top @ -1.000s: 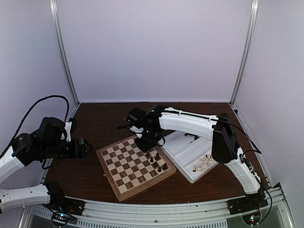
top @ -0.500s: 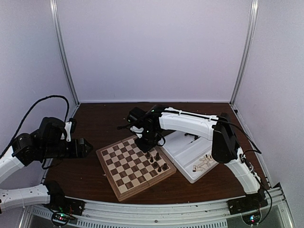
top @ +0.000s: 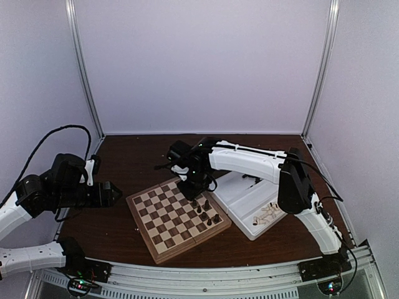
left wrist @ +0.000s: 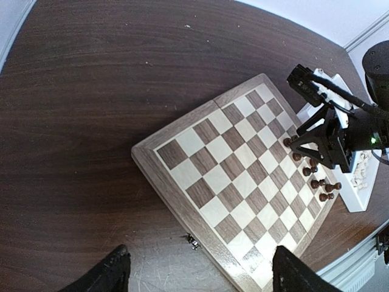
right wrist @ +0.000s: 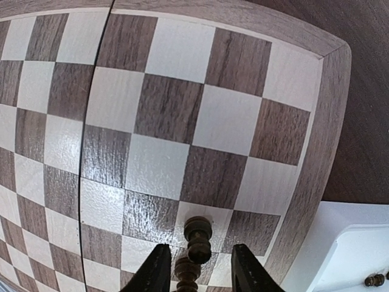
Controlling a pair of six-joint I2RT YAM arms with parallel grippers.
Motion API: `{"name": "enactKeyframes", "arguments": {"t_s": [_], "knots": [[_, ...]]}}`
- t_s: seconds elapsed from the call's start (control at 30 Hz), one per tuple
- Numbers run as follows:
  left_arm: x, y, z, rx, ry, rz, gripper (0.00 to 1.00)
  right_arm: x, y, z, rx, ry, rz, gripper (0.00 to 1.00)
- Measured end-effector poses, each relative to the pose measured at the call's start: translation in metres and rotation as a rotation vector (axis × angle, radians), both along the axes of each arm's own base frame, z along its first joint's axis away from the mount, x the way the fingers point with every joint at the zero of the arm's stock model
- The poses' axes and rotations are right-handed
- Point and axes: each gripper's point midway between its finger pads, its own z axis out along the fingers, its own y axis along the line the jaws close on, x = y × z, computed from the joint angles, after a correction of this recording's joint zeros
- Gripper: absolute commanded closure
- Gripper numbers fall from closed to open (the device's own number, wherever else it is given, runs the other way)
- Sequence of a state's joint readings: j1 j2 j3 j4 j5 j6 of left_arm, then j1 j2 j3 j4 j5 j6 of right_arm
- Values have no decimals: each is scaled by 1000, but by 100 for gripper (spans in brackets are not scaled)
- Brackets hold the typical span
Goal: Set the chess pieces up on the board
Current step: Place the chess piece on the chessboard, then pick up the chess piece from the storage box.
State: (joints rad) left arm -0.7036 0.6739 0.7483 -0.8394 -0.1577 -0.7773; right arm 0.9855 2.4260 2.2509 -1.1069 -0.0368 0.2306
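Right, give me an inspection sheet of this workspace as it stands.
Surface: dark wooden table, lightly scuffed.
Job's things: board at centre; a few dark pieces along its right edge.
Clutter: white tray right of the board, pale pieces in its near compartment.
Left end effector: open, holding nothing, left of the board.
Right end effector: open, either side of one standing piece.
Cables: black loop over the left arm; black cable along the right arm.
Surroundings: pale walls, metal posts.

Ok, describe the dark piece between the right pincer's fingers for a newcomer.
Find the chessboard, then its edge beside the white tray, where dark pieces cluster. The wanted piece stands at the cluster's far end, the only one bracketed by the right pincer.
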Motion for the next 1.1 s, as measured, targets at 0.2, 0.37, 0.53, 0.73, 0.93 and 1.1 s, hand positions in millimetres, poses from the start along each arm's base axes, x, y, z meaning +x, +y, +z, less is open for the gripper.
{"name": "enactKeyframes", "arguments": {"t_s": [0.2,0.37,0.53,0.73,0.93,1.1], "knots": [[0,0,5,8,-21,-21,16,7,3,14,30,-46,-6,62],[0,0,15,18,-51,-44,12,15,-4,59,83,-144,-32,62],[-1,0,22,59,-73,-88,6,19,-29,121,147,-259,-76,64],[5,-12,23,96,-52,-148,2,20,-89,135,124,-306,-160,65],[6,-26,10,111,1,-215,2,37,-167,95,-3,-271,-300,66],[8,-34,9,127,11,-264,2,54,-211,75,-43,-225,-401,66]]}}
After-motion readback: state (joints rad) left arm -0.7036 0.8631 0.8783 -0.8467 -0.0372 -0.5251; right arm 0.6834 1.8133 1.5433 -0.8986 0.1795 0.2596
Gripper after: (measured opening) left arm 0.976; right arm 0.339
